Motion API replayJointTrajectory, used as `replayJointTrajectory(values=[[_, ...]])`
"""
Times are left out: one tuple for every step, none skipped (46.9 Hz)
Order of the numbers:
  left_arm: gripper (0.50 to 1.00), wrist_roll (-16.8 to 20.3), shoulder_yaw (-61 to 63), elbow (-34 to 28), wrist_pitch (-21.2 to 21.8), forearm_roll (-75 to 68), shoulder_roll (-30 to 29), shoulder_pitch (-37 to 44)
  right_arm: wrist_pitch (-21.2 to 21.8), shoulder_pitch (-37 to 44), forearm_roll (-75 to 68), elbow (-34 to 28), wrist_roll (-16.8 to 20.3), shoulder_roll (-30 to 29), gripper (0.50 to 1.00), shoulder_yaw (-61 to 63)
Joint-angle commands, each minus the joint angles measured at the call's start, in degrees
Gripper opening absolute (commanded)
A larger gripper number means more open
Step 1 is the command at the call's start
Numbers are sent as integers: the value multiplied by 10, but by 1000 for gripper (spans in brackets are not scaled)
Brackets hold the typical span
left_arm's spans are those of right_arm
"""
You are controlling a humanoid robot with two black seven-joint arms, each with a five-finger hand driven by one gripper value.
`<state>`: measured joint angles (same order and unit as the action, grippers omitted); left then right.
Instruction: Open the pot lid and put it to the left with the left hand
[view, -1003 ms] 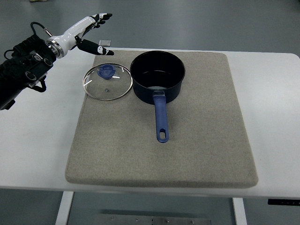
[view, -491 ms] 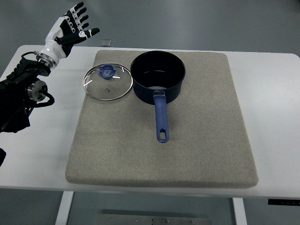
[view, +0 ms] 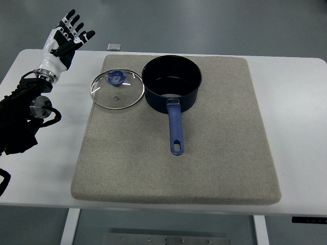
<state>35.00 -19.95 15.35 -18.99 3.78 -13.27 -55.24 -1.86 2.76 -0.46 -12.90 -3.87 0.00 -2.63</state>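
From the top view, the job looks all but finished. The pot (view: 172, 81) stands uncovered on the grey mat (view: 204, 163), its dark inside open to see and its blue handle (view: 175, 127) running toward six o'clock. The glass lid (view: 117, 89) lies flat on the mat at the pot's nine o'clock, its rim just beside the pot's wall, possibly touching, blue knob (view: 116, 77) up. So the lid is off and set to the left, as the task asks.

The left hand (view: 63, 40) is up at about ten o'clock from the lid, well apart from it, above the white worktop (view: 46, 168) near its far corner. Its fingers are spread wide, palm showing, and it has hold of nothing. The black forearm comes in from the picture's left edge.

No right arm shows anywhere. A small grey tile (view: 113, 47) sits just past the mat's far edge.

I would judge that nothing is left to do beyond bringing the arm to rest.
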Motion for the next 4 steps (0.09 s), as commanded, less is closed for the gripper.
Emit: replayJointTrajectory(values=[[992,0,0,-1,1,0,0,4,0,-3,1,0,0,0,917,-1],[992,0,0,-1,1,0,0,4,0,-4,2,0,-1,0,917,-2],[992,0,0,-1,2,0,0,5,0,-5,2,0,-1,0,917,-2],[992,0,0,-1,4,0,0,5,-1,-7,2,0,-1,0,917,-2]])
